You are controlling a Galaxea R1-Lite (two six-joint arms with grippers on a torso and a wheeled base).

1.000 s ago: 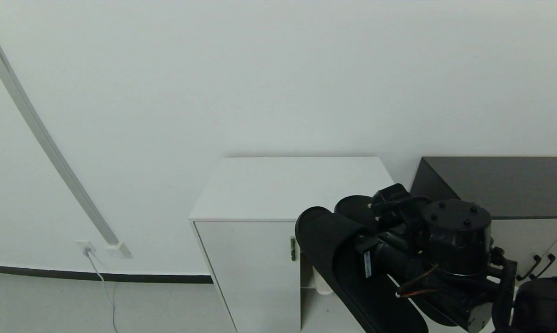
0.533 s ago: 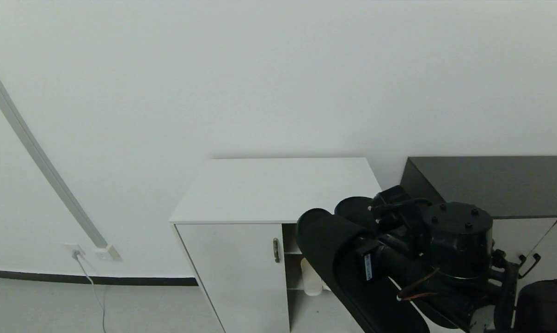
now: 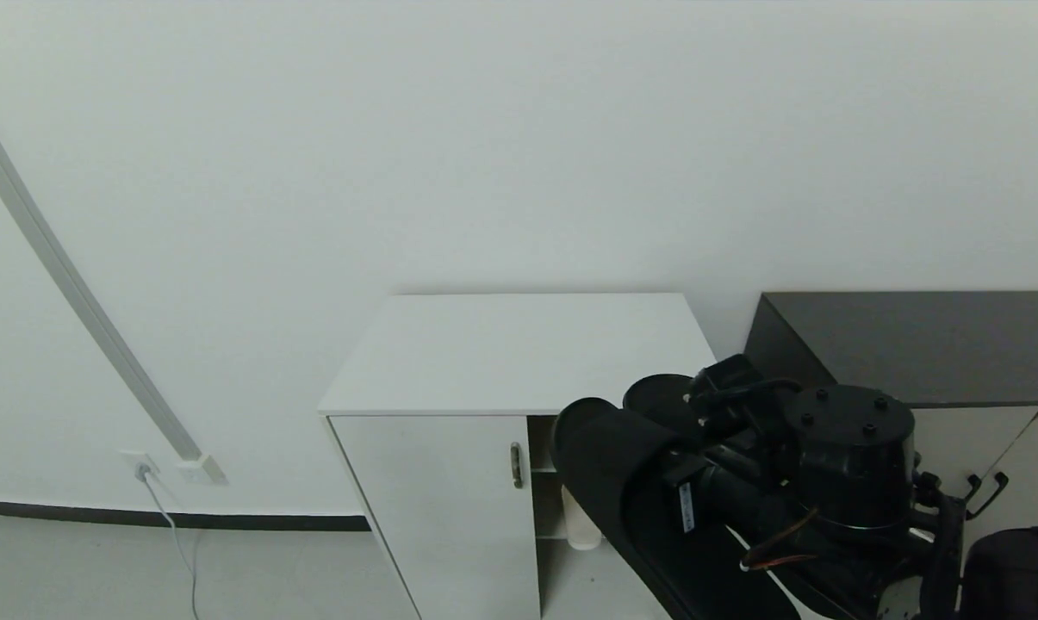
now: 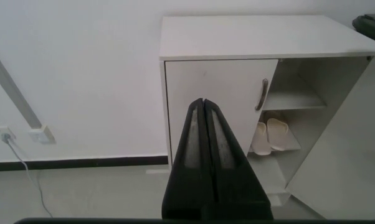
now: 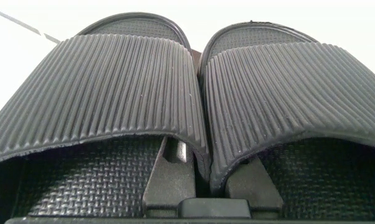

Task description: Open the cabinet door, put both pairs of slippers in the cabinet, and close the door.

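Observation:
The white cabinet (image 3: pixel 519 353) has its left door (image 3: pixel 432 508) closed; its right door (image 4: pixel 349 143) is swung open. A white pair of slippers (image 4: pixel 270 135) lies on a shelf inside, and one of them shows in the head view as the white slipper (image 3: pixel 581 525). My right gripper (image 3: pixel 699 482) is shut on a black ribbed pair of slippers (image 3: pixel 622 465), holding them in front of the open half. Its fingers (image 5: pixel 172 180) reach under the straps of the black slippers (image 5: pixel 131 81). Facing the closed door from a distance, my left gripper (image 4: pixel 204 102) is shut with nothing in it.
A dark grey cabinet (image 3: pixel 915 344) stands right of the white one, against the wall. A wall socket with a hanging cable (image 3: pixel 144 469) and a slanted cable duct (image 3: pixel 71 284) are at the left. Bare floor (image 3: pixel 226 568) lies before the cabinet's left side.
The head camera has shifted, so the cabinet sits further left in the picture and more of its open half shows. The right arm with the black slippers has sunk slightly.

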